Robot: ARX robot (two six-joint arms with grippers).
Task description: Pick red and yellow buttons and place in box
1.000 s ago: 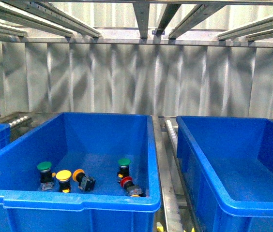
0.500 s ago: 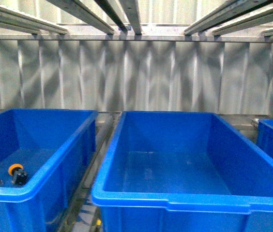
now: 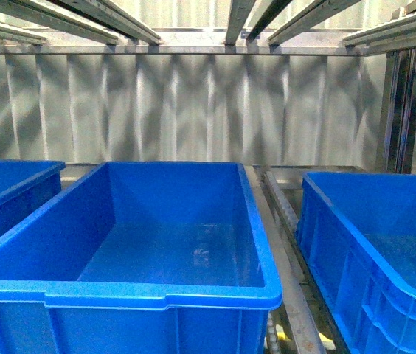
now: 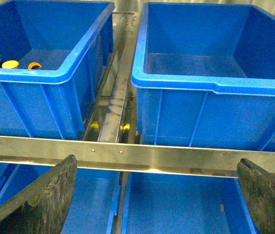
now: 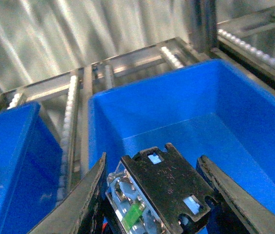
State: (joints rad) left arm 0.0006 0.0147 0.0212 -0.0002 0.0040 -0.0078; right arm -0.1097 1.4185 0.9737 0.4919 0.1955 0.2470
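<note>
While dangling over deep blue plastic crate (image 5: 152, 105), got right pincer (image 5: 152, 160) clamped on black-bodied push-button switch (image 5: 164, 187); can't make out moulded lettering underneath. Left pincer (image 4: 157, 163)? Spread wide, holding nothing.

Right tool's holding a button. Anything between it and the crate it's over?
Nothing visible. The right tool is shut on the button, black body showing, and the open box lies directly beyond it. There's no lid, and the part of the floor in view is bare.
</note>
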